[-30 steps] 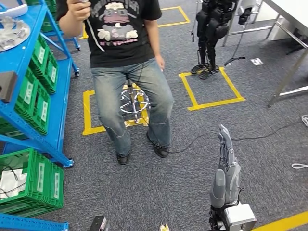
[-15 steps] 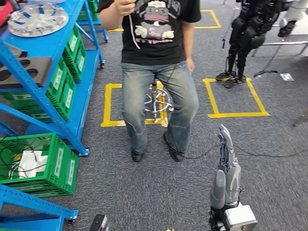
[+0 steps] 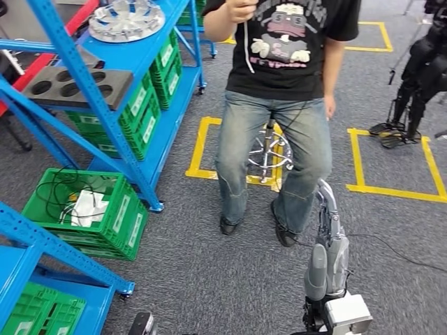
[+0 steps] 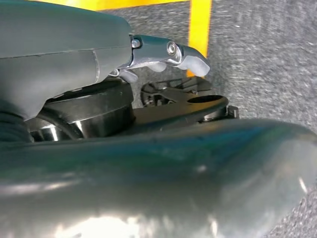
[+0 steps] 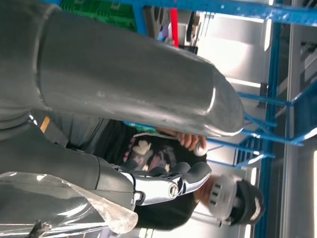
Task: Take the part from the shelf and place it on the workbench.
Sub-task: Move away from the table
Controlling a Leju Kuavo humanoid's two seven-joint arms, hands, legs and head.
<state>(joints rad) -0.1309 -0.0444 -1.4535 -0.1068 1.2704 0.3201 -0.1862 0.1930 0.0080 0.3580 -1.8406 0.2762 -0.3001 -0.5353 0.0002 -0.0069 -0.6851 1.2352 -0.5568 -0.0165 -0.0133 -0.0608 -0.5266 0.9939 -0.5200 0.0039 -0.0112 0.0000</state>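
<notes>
A blue shelf [image 3: 113,129] stands at the left of the head view. On its upper level lies a round silver part [image 3: 126,19] with spokes. On the same level rests a dark grey plate [image 3: 74,85] with round holes. My right hand [image 3: 327,248] is raised at the lower right, fingers straight and close together, holding nothing, far from the shelf. The right wrist view has the same hand [image 5: 164,186] empty in front of a person. My left hand [image 4: 168,52] hangs low over grey carpet with its fingers straight and nothing in it.
A person [image 3: 279,105] sits on a stool [image 3: 269,150] straight ahead, between me and the yellow floor squares [image 3: 392,188]. Green crates [image 3: 89,209] stand on the floor and on the low shelves. A dark robot [image 3: 427,70] stands at the far right.
The camera has turned to the left, so the whole scene has slid right and the shelf with its parts has come into view. My right hand keeps the same raised pose.
</notes>
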